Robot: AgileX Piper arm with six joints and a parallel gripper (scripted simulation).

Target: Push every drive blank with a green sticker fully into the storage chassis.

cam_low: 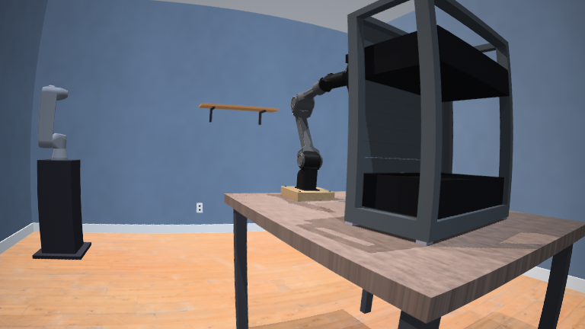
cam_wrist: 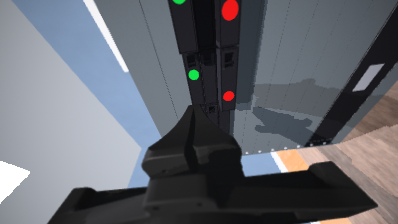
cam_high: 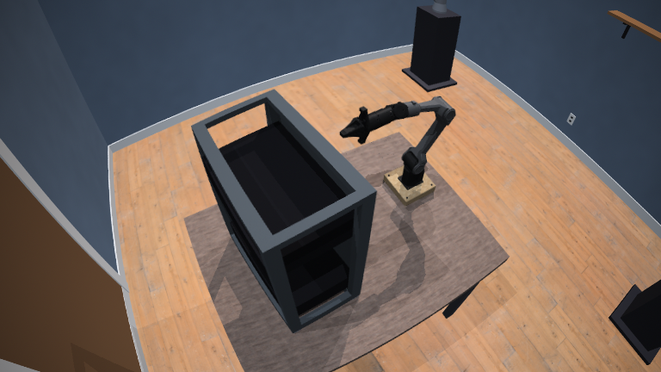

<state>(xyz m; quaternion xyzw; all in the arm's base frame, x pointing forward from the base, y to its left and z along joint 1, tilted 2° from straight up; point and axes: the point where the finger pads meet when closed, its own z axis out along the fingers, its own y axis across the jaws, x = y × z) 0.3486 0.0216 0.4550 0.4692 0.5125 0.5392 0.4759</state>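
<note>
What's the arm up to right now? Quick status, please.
Hand shut, holding nothing, clear of the rack. Two green-sticker blanks ahead, two red beside them. Nothing in the way.

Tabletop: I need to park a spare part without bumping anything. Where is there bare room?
The widest bare stretch of table lies between the rack, the arm's base plate and the near edge. It is tight between the rack front and the shut gripper.

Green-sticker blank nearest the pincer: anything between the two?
Nothing visible. In the wrist view the shut, empty pincer points up at the green-sticker blank with open space between them. The red-sticker blank sits beside it, off the line. The top view shows the pincer clear of the rack.
</note>
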